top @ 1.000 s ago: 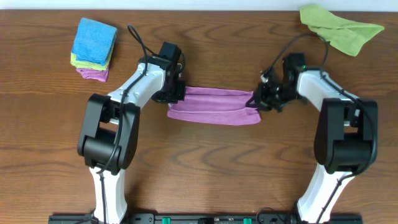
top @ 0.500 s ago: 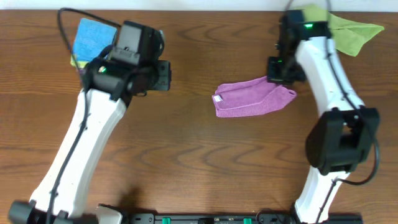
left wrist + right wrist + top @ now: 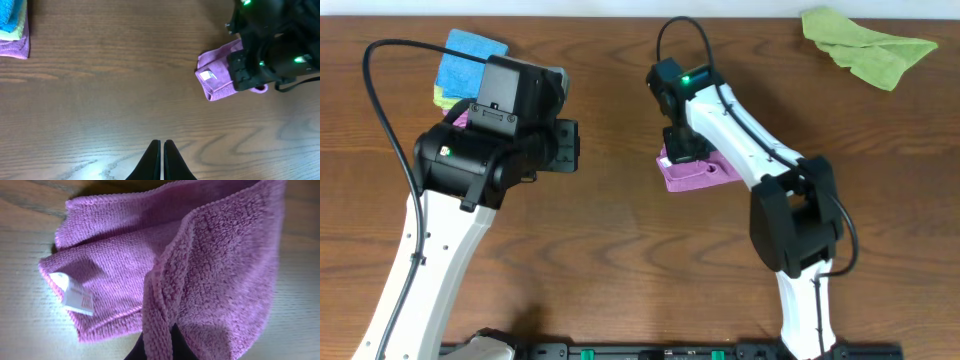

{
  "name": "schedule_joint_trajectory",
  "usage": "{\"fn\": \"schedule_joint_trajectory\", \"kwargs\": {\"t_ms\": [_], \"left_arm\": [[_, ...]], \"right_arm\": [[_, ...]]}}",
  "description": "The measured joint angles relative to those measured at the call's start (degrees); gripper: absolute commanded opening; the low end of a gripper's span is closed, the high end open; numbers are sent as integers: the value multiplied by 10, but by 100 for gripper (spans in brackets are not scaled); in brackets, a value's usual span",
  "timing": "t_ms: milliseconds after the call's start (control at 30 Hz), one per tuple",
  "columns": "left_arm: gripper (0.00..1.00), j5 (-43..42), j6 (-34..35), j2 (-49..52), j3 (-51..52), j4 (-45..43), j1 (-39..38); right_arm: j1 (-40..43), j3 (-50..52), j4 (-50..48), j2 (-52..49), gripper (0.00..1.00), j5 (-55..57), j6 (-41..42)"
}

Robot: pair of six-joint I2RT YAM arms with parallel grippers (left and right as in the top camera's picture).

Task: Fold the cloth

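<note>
The cloth [image 3: 695,172] is a light purple towel, folded small, lying at the table's middle; it also shows in the left wrist view [image 3: 217,80] with its white tag [image 3: 206,75]. My right gripper [image 3: 159,347] is shut on a doubled edge of the cloth [image 3: 210,265], right over it; the white tag [image 3: 74,296] lies at the left. In the overhead view the right gripper [image 3: 680,145] sits on the cloth's left end. My left gripper [image 3: 161,150] is shut and empty, raised above bare table well left of the cloth.
A stack of folded blue, green and purple cloths [image 3: 470,70] lies at the back left, partly hidden by my left arm. A lime-green cloth [image 3: 865,40] lies crumpled at the back right.
My right gripper has carried the cloth's right end leftward over itself, folding it smaller. My left arm has let go and lifted away to the left.
</note>
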State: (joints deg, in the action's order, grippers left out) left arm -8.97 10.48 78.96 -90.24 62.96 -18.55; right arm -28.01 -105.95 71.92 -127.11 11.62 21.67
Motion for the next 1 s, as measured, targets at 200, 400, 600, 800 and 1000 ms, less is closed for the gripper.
{"fn": "schedule_joint_trajectory", "kwargs": {"t_ms": [200, 400, 600, 800, 1000], "left_arm": [[6, 0, 0, 0, 0, 0, 0], [6, 0, 0, 0, 0, 0, 0], [41, 16, -2, 1, 0, -25, 0], [71, -17, 0, 37, 40, -107, 0], [88, -110, 12, 138, 162, -258, 0]], "right_arm": [[-6, 2, -27, -3, 33, -13, 19], [-6, 2, -61, -3, 41, -138, 21], [6, -64, 2, -3, 7, -228, -13], [59, -182, 97, -2, 2, -192, -42], [126, -179, 123, -2, 1, -129, -44]]}}
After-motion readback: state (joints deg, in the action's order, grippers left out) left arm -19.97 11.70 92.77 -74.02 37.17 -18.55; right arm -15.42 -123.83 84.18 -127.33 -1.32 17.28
